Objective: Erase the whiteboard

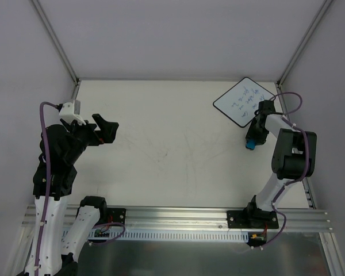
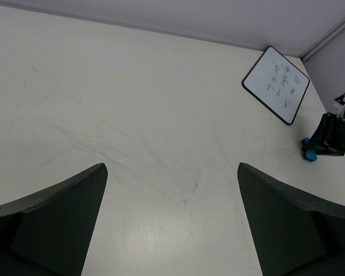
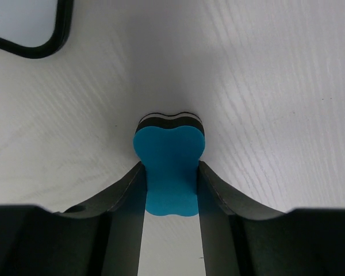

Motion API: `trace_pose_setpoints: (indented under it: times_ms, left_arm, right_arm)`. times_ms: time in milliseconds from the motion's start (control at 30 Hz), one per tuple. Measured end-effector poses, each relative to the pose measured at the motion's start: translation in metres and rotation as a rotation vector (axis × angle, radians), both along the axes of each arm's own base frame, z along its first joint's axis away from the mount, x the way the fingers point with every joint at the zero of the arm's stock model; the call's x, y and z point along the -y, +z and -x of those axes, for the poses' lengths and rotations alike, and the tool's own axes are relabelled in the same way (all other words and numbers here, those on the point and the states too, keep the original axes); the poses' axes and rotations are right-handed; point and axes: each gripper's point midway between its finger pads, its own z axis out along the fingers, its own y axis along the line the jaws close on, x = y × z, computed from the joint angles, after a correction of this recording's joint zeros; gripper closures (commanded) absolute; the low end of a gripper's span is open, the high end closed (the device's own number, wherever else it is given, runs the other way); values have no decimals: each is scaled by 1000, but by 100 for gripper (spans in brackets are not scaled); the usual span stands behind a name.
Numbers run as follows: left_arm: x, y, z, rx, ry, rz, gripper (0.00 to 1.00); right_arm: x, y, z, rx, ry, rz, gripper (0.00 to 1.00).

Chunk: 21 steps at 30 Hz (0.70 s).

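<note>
The whiteboard (image 1: 241, 100) lies tilted at the table's far right, with blue handwriting on it; it also shows in the left wrist view (image 2: 276, 84), and its black-rimmed corner shows in the right wrist view (image 3: 29, 29). My right gripper (image 1: 251, 142) is shut on the blue eraser (image 3: 169, 167), just near of the board; the eraser rests on or just above the table. The eraser also shows in the top view (image 1: 250, 144) and in the left wrist view (image 2: 308, 150). My left gripper (image 1: 106, 130) is open and empty, raised over the table's left side.
The white table (image 1: 172, 155) has faint scuff marks. Grey walls enclose the far and side edges. An aluminium rail (image 1: 178, 217) runs along the near edge with both arm bases on it.
</note>
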Motion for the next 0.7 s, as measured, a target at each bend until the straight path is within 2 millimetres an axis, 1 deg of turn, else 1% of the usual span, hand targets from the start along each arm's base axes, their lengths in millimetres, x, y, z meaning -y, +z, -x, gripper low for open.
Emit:
trace_pose_setpoints:
  times_ms: [100,167,200,267,367,500,567,600,633,700]
  left_arm:
    - [0,0,0,0,-1,1,1]
    - [0,0,0,-1,-2,1,1]
    - [0,-1,0,-2,-2,1,1]
    - [1,-2,0,-7,-4,3,1]
    - [3,-6,0,-17,-15,9,1]
    - [5,-13,-1,-38,-19,17,1]
    - [5,-16,-1,-48,-19,24,1]
    - [5,-16,-1,-49,-19,27,1]
    - [5,-17,-1,-50,-19,28,1]
    - [6,-19,-1,-54,-18,30,1]
  right_arm:
    - [-10,2,-3,1,54,29,66]
    - [-27,5,-7,10,111,45,68]
    - [-39,8,-10,20,150,53,68]
    - [-74,15,-15,44,249,59,68]
    - [-139,33,-24,104,415,57,67]
    - [-223,54,-28,174,602,38,67]
    - [-267,58,-23,192,694,26,67]
    - [-288,56,-18,194,740,18,67]
    - [-303,54,-14,190,774,12,66]
    - [-341,45,2,171,861,-1,66]
